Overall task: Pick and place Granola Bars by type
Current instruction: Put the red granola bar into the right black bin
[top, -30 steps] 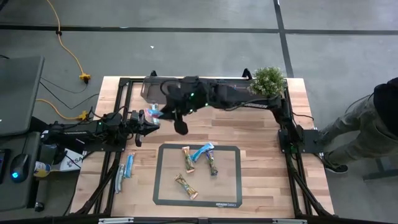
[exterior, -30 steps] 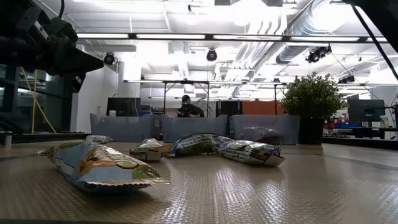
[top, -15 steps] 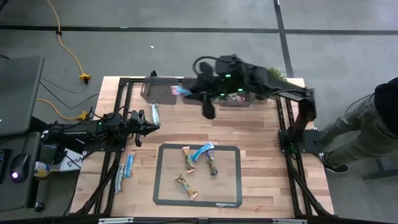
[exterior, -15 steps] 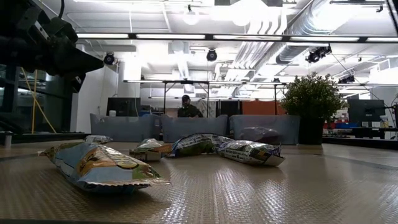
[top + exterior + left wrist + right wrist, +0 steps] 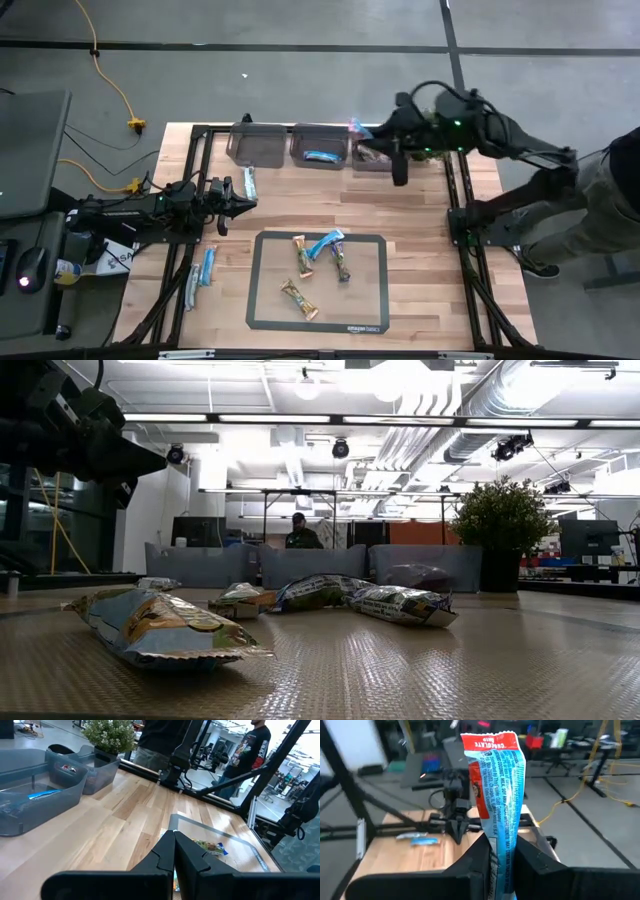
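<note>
Right gripper (image 5: 362,128) up over the back of the table (image 5: 420,240), above the rightmost bin (image 5: 372,158), fingers (image 5: 479,857) pinching a red-and-blue bar (image 5: 496,790) that stands upright between them in the right wrist view. Left gripper (image 5: 250,202) parked low at the table's left side, pointing toward the middle, fingers (image 5: 165,854) pressed together on nothing. Three grey bins along the back edge: left bin (image 5: 256,145) with no contents that can be made out, middle bin (image 5: 322,147) with a bright blue bar (image 5: 322,156) lying in it, rightmost bin with wrapped bars inside, pale and reddish. On the dark-edged mat (image 5: 262,300): four bars, namely a tan bar (image 5: 299,255), a blue bar (image 5: 325,243), another bar (image 5: 341,264) just beside it, and one apart nearer the front (image 5: 299,299). Pale blue bar (image 5: 250,183) on the wood just beside the left gripper; two more pale bars (image 5: 200,274) near the left edge, side by side. Potted plant (image 5: 430,100) at the back right corner, partly behind the right arm. A person (image 5: 610,195) standing off the table's right side.
</note>
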`<state>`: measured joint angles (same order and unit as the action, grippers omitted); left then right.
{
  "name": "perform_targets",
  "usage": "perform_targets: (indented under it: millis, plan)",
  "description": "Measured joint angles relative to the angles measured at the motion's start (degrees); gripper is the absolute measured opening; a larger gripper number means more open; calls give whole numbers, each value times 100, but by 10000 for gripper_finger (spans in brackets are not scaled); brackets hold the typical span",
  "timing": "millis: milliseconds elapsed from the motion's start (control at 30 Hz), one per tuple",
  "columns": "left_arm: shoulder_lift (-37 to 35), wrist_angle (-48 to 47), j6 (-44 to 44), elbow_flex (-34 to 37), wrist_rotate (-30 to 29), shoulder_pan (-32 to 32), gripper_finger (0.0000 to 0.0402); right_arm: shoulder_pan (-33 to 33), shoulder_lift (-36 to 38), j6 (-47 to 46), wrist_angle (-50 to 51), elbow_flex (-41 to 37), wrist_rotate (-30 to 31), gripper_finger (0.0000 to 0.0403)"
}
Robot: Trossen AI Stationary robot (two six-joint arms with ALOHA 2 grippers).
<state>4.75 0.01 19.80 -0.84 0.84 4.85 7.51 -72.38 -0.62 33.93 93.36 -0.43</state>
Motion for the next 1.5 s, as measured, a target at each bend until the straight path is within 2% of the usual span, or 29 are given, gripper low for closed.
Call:
perform_targets:
  millis: [200, 333, 533, 733, 867, 1100, 1367, 1500]
  plan:
    - [0, 2, 1, 0, 0, 0, 0, -7, 1033, -571, -1281, -1849, 248, 43]
    - [0, 1, 0, 0, 0, 0, 0, -4, 1435, -961, -2182, -3000, 506, 43]
    - [0, 2, 0, 0, 0, -1, 0, -3, 1634, -1456, -3291, -4328, 1146, 43]
    - [0, 1, 1, 0, 0, 1, 0, 204, 1542, -2037, -4259, -5251, 2251, 43]
    - [0, 2, -1, 2, 0, 2, 0, 514, 1438, -2407, -4415, -5588, 2674, 43]
    - [0, 1, -1, 0, 0, 2, 0, 1216, 919, -2494, -4417, -5637, 2602, 43]
    - [0, 2, -1, 1, 2, 2, 0, 2007, 347, -1996, -4364, -5637, 1577, 43]
    - [0, 1, 1, 0, 1, 0, 0, 2332, 195, -1782, -4276, -5637, 1345, 43]
